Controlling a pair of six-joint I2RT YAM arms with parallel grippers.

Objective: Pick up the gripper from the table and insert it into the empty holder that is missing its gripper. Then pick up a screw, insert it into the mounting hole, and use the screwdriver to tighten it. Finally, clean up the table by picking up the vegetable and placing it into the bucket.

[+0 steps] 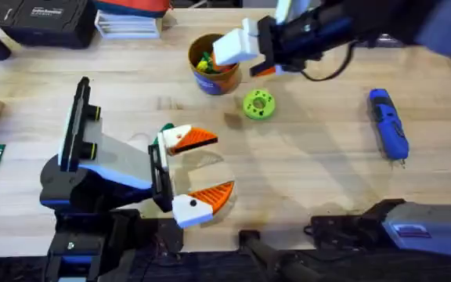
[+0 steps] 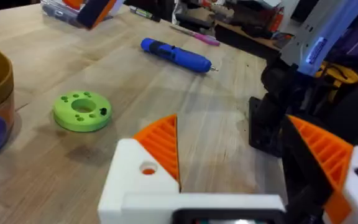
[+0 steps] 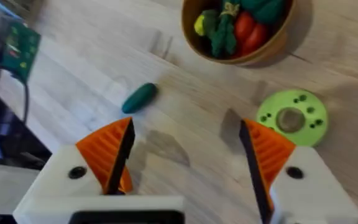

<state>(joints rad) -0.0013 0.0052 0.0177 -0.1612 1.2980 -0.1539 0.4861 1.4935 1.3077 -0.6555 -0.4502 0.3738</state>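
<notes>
From overhead, one screwdriver (image 1: 387, 124) lies right of the bucket (image 1: 214, 64), bit toward the arm bases; the left wrist view shows empty left jaws gaping; the right wrist view shows one vegetable (image 3: 139, 98) lying slantwise near that bucket, right jaws wide, empty.

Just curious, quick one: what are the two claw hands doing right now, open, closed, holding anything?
Left gripper: open, holding nothing.
Right gripper: open, holding nothing, above the table near the vegetable.

Open right claw (image 3: 185, 155) above table, near bucket (image 3: 194, 38).
</notes>
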